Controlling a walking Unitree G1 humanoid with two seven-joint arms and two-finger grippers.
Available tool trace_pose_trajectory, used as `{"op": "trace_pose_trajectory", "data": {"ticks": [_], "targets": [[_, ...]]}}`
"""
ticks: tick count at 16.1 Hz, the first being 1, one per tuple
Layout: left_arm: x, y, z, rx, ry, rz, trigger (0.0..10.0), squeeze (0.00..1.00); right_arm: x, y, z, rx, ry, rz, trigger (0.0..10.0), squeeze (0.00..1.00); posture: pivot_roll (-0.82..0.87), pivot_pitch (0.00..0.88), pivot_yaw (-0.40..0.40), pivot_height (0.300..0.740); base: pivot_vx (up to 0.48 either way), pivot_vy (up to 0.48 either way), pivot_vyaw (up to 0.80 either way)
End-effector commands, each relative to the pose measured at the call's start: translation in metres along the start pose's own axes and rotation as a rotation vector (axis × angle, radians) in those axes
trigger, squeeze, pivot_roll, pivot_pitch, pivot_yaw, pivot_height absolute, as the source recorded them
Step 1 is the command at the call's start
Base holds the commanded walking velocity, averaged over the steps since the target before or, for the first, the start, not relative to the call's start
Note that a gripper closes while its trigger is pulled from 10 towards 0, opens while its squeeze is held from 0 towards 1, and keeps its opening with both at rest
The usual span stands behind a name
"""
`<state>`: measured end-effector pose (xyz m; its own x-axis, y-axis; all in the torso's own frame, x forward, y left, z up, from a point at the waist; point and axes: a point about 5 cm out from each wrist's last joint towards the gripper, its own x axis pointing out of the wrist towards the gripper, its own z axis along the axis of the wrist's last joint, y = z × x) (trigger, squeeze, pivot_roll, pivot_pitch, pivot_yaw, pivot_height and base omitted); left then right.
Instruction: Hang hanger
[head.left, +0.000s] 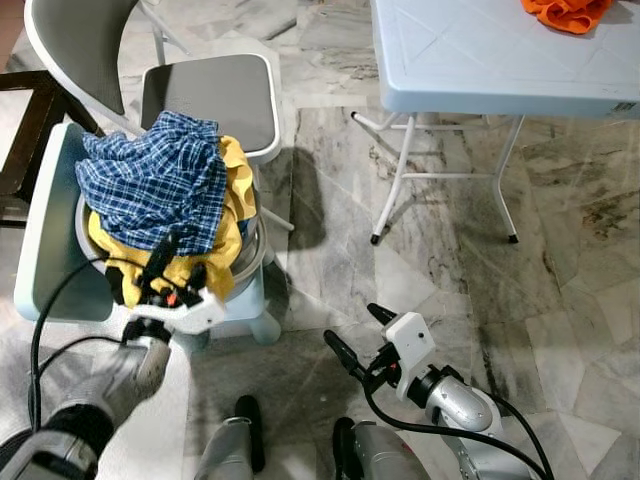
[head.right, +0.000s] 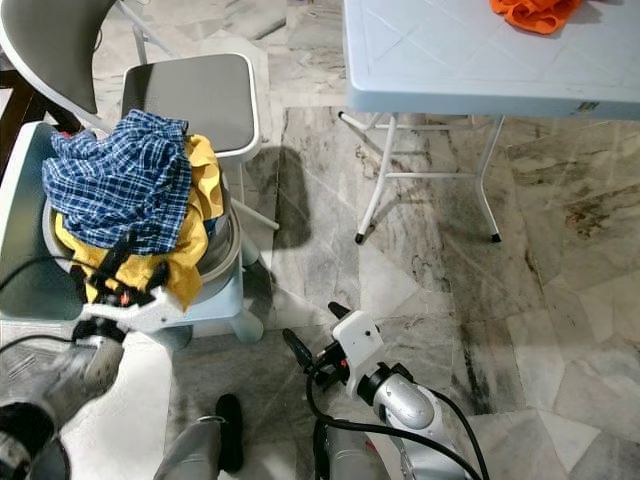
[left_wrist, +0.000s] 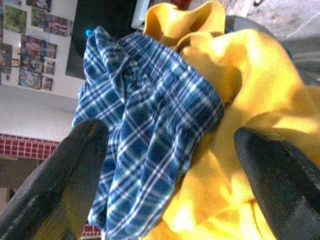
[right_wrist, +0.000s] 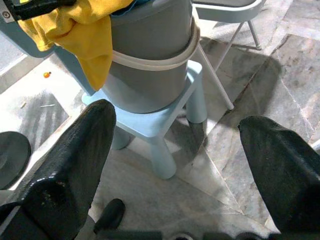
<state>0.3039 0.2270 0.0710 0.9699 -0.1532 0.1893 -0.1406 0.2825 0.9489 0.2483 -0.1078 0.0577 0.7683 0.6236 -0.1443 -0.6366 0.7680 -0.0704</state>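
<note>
Clothes, a blue plaid shirt (head.left: 155, 180) over a yellow garment (head.left: 225, 235), fill the grey bucket (right_wrist: 150, 55) at the left of the frame. Left gripper (head.left: 175, 268) is spread wide against this pile. Right gripper (head.left: 362, 335) is spread too, low in the frame centre above the marble floor (head.left: 440, 270).

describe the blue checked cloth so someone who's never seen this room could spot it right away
Start at the small pale blue chair on the robot's left, which carries a grey bucket. The blue checked cloth lies on top of the heap in it, over a yellow garment; it alone is plaid.
</note>
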Motion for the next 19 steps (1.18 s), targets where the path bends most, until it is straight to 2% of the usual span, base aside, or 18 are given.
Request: {"op": "trace_pose_trajectory", "data": {"ticks": [1, 6, 8, 14, 15, 19], "targets": [[-0.007, 0.000, -0.011, 0.016, 0.044, -0.005, 10.0, 0.00, -0.004, 0.004, -0.007, 0.011, 0.027, 0.006, 10.0, 0.00, -0.16, 0.342, -0.043, 0.740, 0.000, 0.000, 0.00], [0.007, 0.012, -0.016, 0.095, 0.033, -0.020, 10.0, 0.00, 0.000, 0.002, -0.006, 0.006, 0.025, 0.014, 10.0, 0.00, -0.16, 0.337, -0.049, 0.740, 0.000, 0.000, 0.00], [0.014, 0.016, -0.013, 0.101, 0.016, -0.012, 10.0, 0.00, -0.001, 0.000, -0.006, 0.003, 0.026, 0.009, 10.0, 0.00, -0.17, 0.336, -0.045, 0.740, 0.000, 0.000, 0.00], [0.017, 0.009, -0.009, 0.104, -0.014, -0.088, 10.0, 0.00, -0.003, 0.002, -0.008, 0.009, 0.031, 0.005, 10.0, 0.00, -0.18, 0.340, -0.044, 0.740, 0.000, 0.000, 0.00], [0.016, 0.006, -0.009, 0.107, -0.027, -0.142, 0.0, 0.00, -0.003, 0.002, -0.008, 0.008, 0.031, 0.008, 10.0, 0.00, -0.18, 0.341, -0.047, 0.740, 0.000, 0.000, 0.00], [0.014, 0.000, -0.010, 0.151, -0.048, -0.235, 0.0, 0.00, -0.004, 0.001, -0.007, 0.003, 0.030, 0.005, 10.0, 0.00, -0.19, 0.342, -0.045, 0.740, 0.000, 0.000, 0.00]]}}
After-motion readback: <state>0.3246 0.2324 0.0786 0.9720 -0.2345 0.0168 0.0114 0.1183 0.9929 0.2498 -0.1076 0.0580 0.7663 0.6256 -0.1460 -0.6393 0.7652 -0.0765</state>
